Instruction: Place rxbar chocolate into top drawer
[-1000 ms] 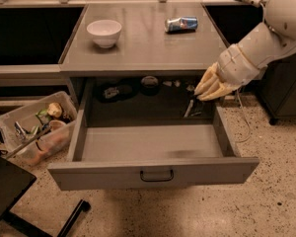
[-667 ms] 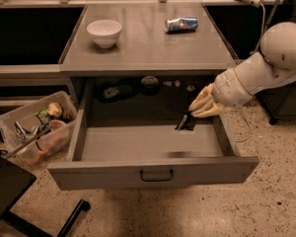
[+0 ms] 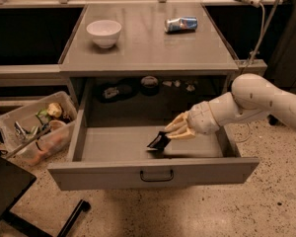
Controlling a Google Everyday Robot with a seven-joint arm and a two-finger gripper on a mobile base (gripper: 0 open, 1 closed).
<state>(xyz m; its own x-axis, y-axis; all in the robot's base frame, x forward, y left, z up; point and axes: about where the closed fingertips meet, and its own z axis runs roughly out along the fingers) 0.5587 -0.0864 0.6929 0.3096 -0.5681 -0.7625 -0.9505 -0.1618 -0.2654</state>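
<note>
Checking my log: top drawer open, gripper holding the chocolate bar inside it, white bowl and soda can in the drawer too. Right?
Not quite. The camera view shows the white bowl and soda can on the desk top, not in the top drawer. The rest is right: the drawer is open and the gripper holds the rxbar chocolate inside it.

Dim, warm light from overhead (soft glare on the desk top [image 3: 148, 51] near the can [image 3: 181, 24]). The far recess underneath is in deep shadow. The gripper [image 3: 170, 133], lit pale, pinches the rxbar chocolate [image 3: 160, 141] low in the top drawer [image 3: 113, 144] and casts a faint shadow.
</note>
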